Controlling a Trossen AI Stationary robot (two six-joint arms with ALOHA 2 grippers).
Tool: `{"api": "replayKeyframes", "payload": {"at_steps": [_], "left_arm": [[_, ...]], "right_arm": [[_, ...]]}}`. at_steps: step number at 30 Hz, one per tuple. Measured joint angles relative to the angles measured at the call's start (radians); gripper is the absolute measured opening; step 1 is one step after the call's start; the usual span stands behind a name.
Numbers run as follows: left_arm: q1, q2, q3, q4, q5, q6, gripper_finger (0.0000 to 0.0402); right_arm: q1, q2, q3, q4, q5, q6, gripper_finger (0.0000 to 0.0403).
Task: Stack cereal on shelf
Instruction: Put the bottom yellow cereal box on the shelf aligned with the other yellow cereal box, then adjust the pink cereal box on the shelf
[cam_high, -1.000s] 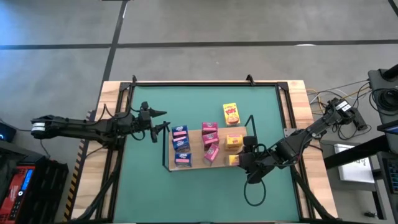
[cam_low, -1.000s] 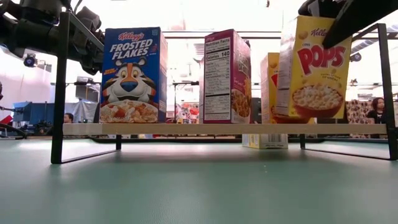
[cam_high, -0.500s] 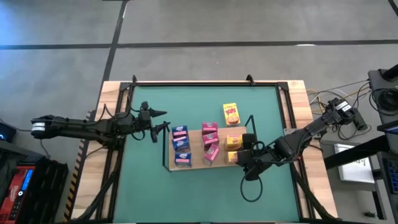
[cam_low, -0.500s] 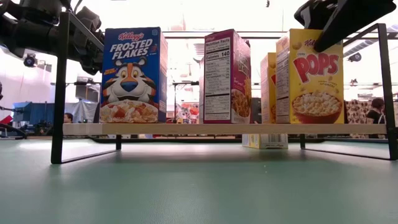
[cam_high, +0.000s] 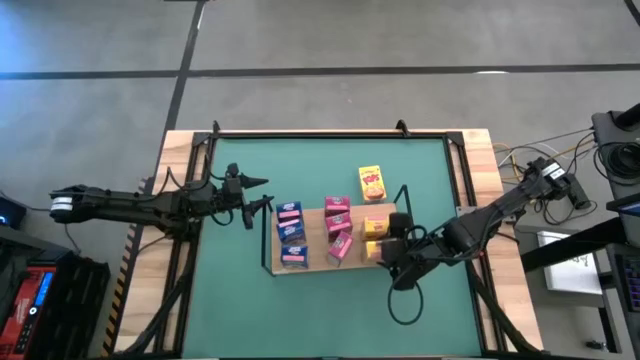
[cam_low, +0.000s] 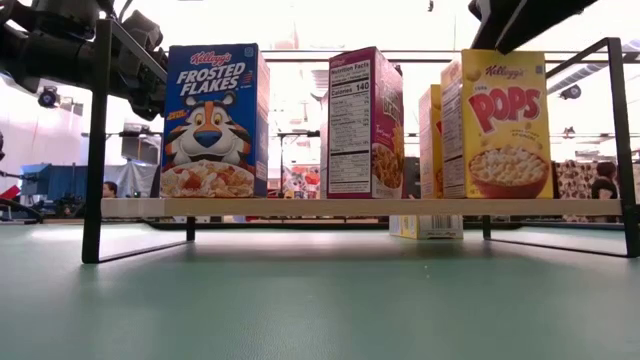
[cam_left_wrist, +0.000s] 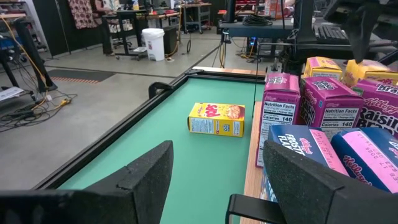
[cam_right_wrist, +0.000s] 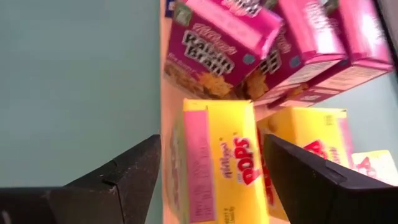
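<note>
Right gripper (cam_high: 388, 252) fingers spread open above upright yellow "POPS" box (cam_low: 497, 124) on shelf (cam_low: 350, 207); "FROSTED FLAKES" box (cam_low: 212, 120) seen at 9 o'clock; left gripper (cam_high: 252, 205) fingers parted, empty

Both arms are dark, jointed and slender. The left arm (cam_high: 140, 205) carries a white band at its far-left end and thin black cables along it. The right arm (cam_high: 490, 222) has black blocky links. Pincer fingers (cam_left_wrist: 143, 180) are matte black, wedge-shaped, grainy-padded.

A green tabletop (cam_high: 240, 290) carries the light-wood shelf (cam_high: 312, 262) on thin black rails. Blue, pink and yellow cereal boxes (cam_high: 340, 230) stand upon it (one yellow box (cam_high: 371, 182) lies flat on the green beyond).
</note>
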Motion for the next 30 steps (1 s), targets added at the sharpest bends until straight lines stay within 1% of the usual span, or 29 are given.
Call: {"api": "replayKeyframes", "payload": {"at_steps": [4, 8, 12, 16, 18, 21, 24, 25, 30], "left_arm": [[0.0, 0.0, 0.0, 0.0, 0.0, 0.0, 0.0233], [0.0, 0.0, 0.0, 0.0, 0.0, 0.0, 0.0233], [0.0, 0.0, 0.0, 0.003, 0.0, 0.0, 0.0233], [0.0, 0.0, -0.001, 0.005, 0.0, 0.0, 0.0233], [0.0, 0.0, -0.001, 0.005, 0.0, 0.0, 0.0233], [0.0, 0.0, -0.001, 0.005, 0.0, 0.0, 0.0233], [0.0, 0.001, -0.001, 0.008, 0.0, 0.001, 0.0233], [0.0, 0.001, -0.001, 0.009, 0.0, 0.001, 0.0233], [0.0, 0.002, -0.001, 0.013, 0.0, 0.001, 0.0233]], "right_arm": [[0.0, 0.0, 0.029, -0.022, 0.017, -0.004, 0.027], [0.0, -0.001, 0.074, -0.019, 0.034, -0.046, 0.027], [0.0, -0.001, 0.099, 0.046, 0.023, -0.185, 0.0274], [-0.004, 0.0, 0.098, 0.121, -0.043, -0.377, 0.0283], [-0.012, 0.004, 0.094, 0.155, -0.057, -0.433, 0.0288], [-0.037, 0.019, 0.092, 0.196, -0.059, -0.444, 0.0292], [-0.067, 0.043, 0.092, 0.225, -0.11, -0.462, 0.0293], [-0.077, 0.053, 0.092, 0.222, -0.128, -0.47, 0.0293], [-0.107, 0.113, 0.114, 0.223, -0.152, -0.491, 0.0293]]}}
